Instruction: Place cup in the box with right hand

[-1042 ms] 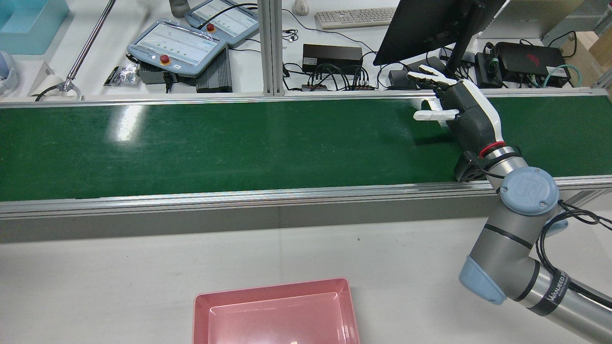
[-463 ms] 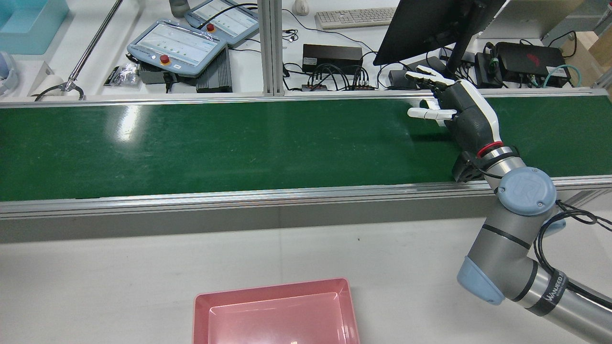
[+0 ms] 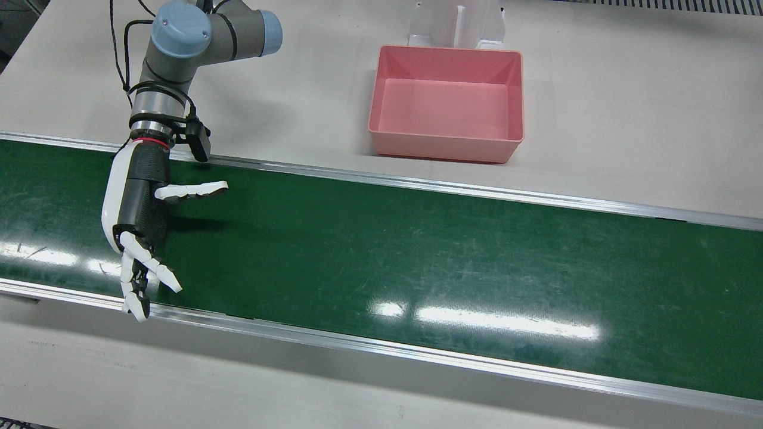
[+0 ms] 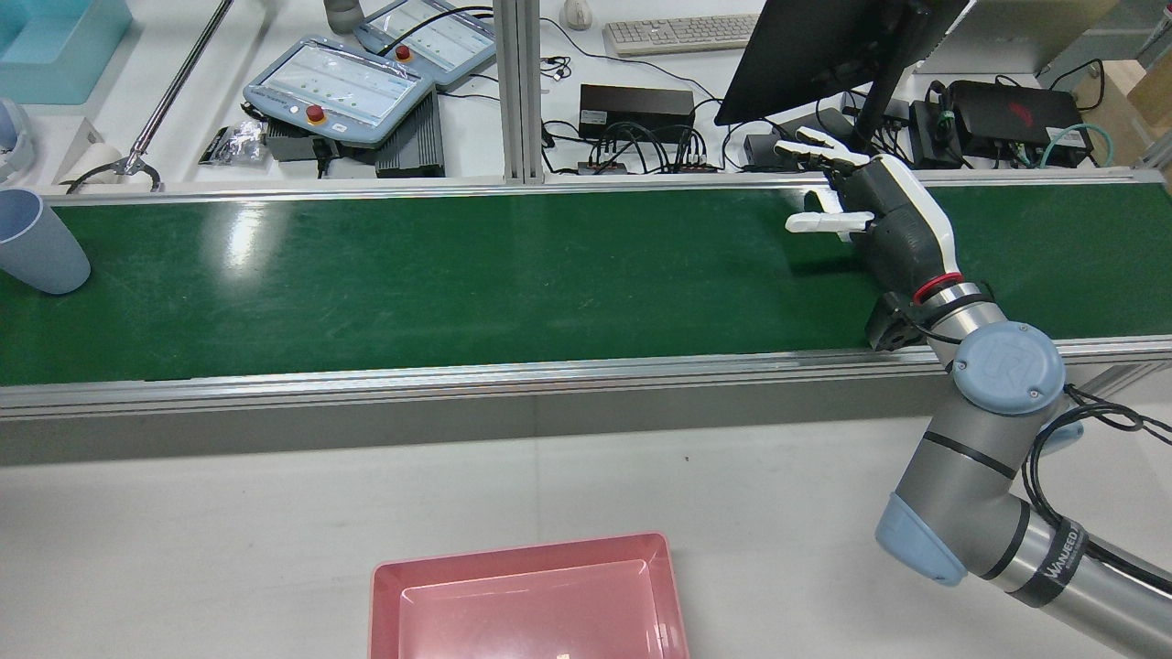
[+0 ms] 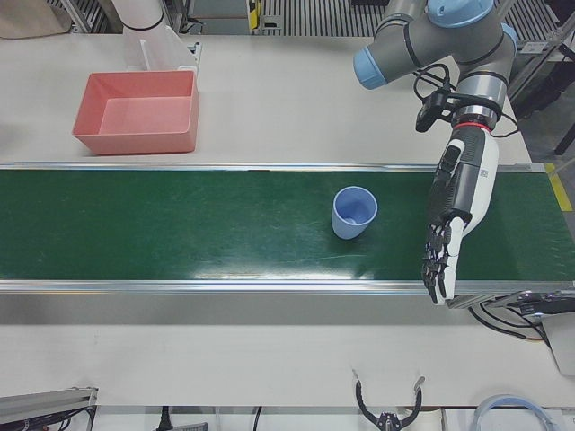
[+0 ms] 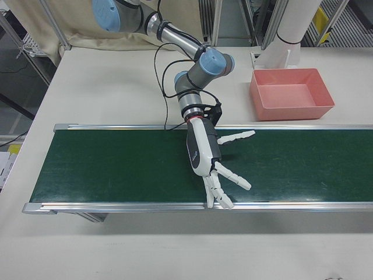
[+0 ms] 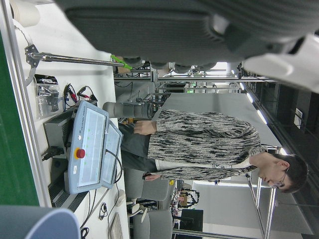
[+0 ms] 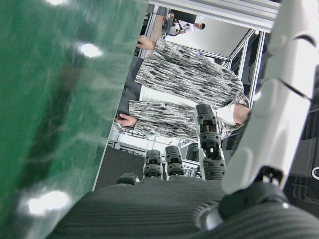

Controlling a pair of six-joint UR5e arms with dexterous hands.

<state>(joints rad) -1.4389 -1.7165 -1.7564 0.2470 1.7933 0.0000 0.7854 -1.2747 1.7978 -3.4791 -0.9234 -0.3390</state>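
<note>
My right hand (image 4: 893, 224) is hovering released over the right end of the green belt (image 4: 504, 275), fingers spread, thumb pointing left, grasping nothing.

Nearest to me, the pink box (image 4: 385, 586) is sitting empty on the white table, on the near side of the belt and left of my arm. Bringing the cup back there, I am risking a clip on the near rail (image 4: 458, 375) or the box wall if I carry it low.

On the belt, the blue cup (image 4: 37, 243) is standing upright at the far left end, well apart from my hand. I am judging that if the belt is carrying it towards me and I close early or late, my fingers are going to knock it over instead of wrapping it. My left hand (image 5: 458, 206) is hanging open just beside the cup and could nudge it.

Farthest out, my fingertips are reaching over the far rail (image 4: 366, 190), close to the monitor stand (image 4: 870, 110); dropping here could be snagging them on that rail.
</note>
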